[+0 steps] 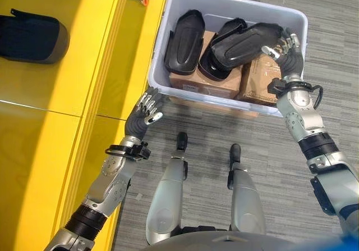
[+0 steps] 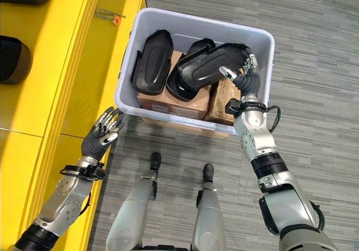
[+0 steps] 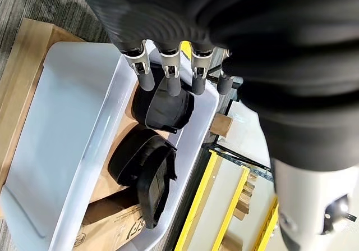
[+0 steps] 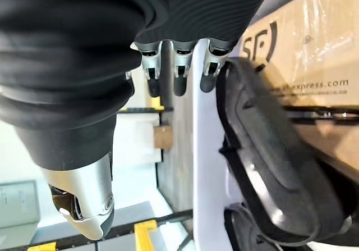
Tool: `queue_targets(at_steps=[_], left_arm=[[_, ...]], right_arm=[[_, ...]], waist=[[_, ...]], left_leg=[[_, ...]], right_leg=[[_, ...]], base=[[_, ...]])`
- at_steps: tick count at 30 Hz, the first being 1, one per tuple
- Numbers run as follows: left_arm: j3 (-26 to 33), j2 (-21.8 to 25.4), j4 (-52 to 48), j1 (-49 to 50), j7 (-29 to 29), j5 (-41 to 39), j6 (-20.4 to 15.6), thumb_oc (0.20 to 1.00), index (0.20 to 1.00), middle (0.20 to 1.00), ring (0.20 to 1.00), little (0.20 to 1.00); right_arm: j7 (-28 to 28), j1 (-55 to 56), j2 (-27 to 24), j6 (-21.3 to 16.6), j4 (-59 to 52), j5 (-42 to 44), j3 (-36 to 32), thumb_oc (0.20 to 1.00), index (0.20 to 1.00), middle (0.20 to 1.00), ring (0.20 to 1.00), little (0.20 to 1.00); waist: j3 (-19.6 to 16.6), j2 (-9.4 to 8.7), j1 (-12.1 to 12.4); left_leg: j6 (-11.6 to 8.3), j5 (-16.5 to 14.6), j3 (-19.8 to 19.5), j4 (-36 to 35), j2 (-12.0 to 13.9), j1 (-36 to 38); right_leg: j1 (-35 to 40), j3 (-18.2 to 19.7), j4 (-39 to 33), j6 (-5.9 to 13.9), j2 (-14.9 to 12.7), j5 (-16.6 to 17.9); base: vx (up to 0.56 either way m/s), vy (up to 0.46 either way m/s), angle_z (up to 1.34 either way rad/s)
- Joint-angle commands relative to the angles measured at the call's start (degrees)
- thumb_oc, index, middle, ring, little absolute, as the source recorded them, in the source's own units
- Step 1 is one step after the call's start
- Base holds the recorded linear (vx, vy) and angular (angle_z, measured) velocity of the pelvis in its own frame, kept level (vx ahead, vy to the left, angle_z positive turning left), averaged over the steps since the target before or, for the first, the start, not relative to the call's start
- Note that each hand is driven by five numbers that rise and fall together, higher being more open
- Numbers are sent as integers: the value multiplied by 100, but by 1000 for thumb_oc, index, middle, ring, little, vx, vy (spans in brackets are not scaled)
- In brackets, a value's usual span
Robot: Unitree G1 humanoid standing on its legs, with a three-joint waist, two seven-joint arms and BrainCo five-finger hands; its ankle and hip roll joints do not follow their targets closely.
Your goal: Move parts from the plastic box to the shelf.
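Up at the top centre of the eye views, the pale plastic box [image 1: 230,96] holds three black parts on cardboard cartons [image 1: 205,85]. One tilted part [image 1: 241,43] has the right hand [image 1: 283,49] at its end, fingers curled round it. Lower left, the left hand [image 2: 101,133] hangs just outside the box (fingers straight, slightly apart), beside the yellow shelf [image 1: 61,94]

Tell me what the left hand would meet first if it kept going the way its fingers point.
Probably the near left corner of the plastic box. The left hand hovers open just short of that corner, beside the yellow shelf, fingers aimed at the rim. Its height relative to the rim is unclear, so it might pass over it toward the black parts inside.
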Motion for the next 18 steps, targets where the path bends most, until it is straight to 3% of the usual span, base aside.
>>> queue_targets(at_steps=[1, 5, 12, 18], left_arm=[[235, 141, -626, 214, 68, -63, -199, 1000, 1000, 1000, 1000, 1000], [234, 152, -629, 228, 75, -66, -199, 1000, 1000, 1000, 1000, 1000], [54, 141, -635, 163, 223, -97, -121, 1000, 1000, 1000, 1000, 1000], [-28, 193, -652, 120, 281, -128, -125, 1000, 1000, 1000, 1000, 1000]], right_arm=[[-35, -226, -194, -397, -204, -220, -173, 1000, 1000, 1000, 1000, 1000], [-129, -363, -108, -419, -68, -174, -197, 1000, 1000, 1000, 1000, 1000], [-636, -1221, 774, -629, 855, 661, -464, 1000, 1000, 1000, 1000, 1000], [-823, -1826, 951, -665, 1512, 960, -581, 1000, 1000, 1000, 1000, 1000]], waist=[[23, 24, 65], [40, 31, 73], [94, 118, 173], [116, 185, 257]], left_leg=[[58, -545, -263, 280, 148, -93], [56, -536, -273, 274, 144, -94], [68, -571, -283, 299, 124, -113], [77, -573, -295, 281, 94, -139]], right_leg=[[276, -195, -117, -127, -163, -90], [291, -218, -116, -129, -160, -100], [286, -213, -75, -147, -141, -122], [281, -243, -74, -150, -142, -137]], base=[[0, 0, 0], [0, 0, 0], [0, 0, 0], [0, 0, 0]])
